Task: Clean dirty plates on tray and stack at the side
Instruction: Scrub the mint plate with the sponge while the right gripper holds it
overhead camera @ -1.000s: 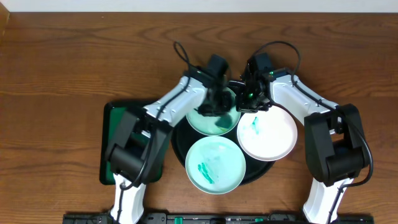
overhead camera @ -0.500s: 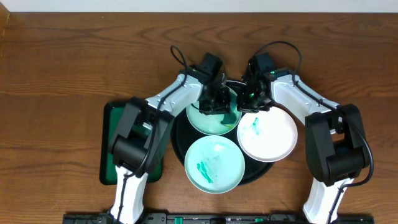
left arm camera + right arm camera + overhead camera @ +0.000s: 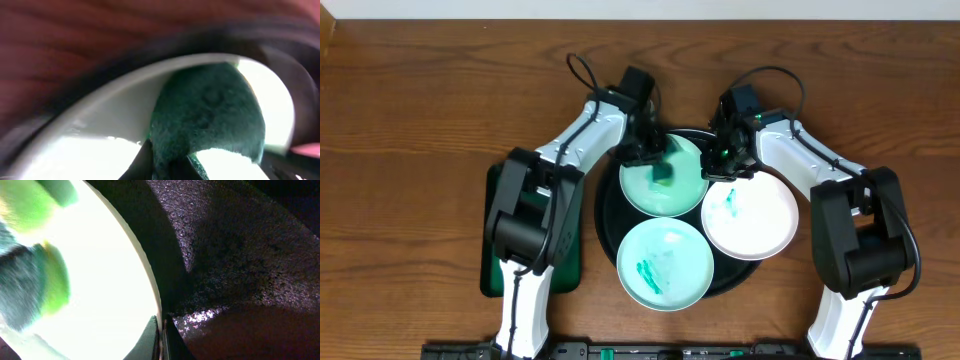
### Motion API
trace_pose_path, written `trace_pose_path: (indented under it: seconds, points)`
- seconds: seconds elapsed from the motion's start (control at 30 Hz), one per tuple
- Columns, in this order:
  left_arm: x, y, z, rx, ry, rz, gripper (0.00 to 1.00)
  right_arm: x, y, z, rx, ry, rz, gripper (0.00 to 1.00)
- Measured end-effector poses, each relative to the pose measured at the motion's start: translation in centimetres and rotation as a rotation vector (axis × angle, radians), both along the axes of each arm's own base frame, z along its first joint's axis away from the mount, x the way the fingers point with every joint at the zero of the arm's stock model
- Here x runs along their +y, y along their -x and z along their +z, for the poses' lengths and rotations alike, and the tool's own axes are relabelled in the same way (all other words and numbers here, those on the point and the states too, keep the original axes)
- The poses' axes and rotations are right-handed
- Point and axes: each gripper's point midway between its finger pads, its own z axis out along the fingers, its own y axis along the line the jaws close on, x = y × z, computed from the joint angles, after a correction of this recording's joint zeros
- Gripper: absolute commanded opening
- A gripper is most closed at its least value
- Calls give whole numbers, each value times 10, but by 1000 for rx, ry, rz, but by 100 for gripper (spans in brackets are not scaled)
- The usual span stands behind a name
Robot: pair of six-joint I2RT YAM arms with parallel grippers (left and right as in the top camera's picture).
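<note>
Grip first: the left gripper (image 3: pixel 170 161) is clenched on a dark green sponge (image 3: pixel 210 112), which presses down onto the far mint-green plate (image 3: pixel 682 197). The right gripper (image 3: pixel 162 334) is closed tight on that plate's rim at its right edge, pinning it in place. The step in hand looks like scrubbing the first of the three plates, with one arm wiping and the other steadying. In the overhead view the far plate shows pale and even, with no smear visible outside the patch under the sponge, so it may be close to clean. The wrist views are too blurred to confirm that. The next move likely calls for short sweeps of the sponge across the remaining surface, with the rim pinch held firm. The hold on that thin edge is narrow, and a hard push could tip or slide the plate. All three plates sit on the round black tray (image 3: pixel 608 228). The near mint-green plate (image 3: pixel 680 270) carries teal streaks left of its centre. The white plate (image 3: pixel 760 225), just beside the right gripper, has a small teal smear near its upper left. None is stacked at the side yet. A dark green rectangular tray (image 3: pixel 492 235) lies to the left, partly under the left arm.
</note>
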Motion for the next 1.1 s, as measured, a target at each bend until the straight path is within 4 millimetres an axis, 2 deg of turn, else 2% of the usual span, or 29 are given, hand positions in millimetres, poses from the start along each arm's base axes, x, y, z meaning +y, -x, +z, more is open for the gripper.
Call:
trace_pose_path:
  seconds: [0.27, 0.43, 0.57, 0.77, 1.03, 1.1]
  points:
    - [31, -13, 4, -49, -218, 2, 7, 0, 1, 0, 5, 2, 0, 1]
    - [55, 8, 5, 26, -342, -17, 7, 4, 1, 1, 5, -19, 4, 1]
    - [60, 19, 5, 57, -379, -67, 7, 8, 3, 2, 11, -35, 12, 1]
    - [39, 27, 5, 49, -334, -178, 7, 7, 5, 2, 21, -33, 12, 1]
    - [-36, 45, 7, -5, -168, -316, 7, 4, 9, 1, 36, -17, 11, 1]
    - [-49, 52, 6, -4, -144, -342, 7, 3, 9, 1, 36, -16, 11, 1]
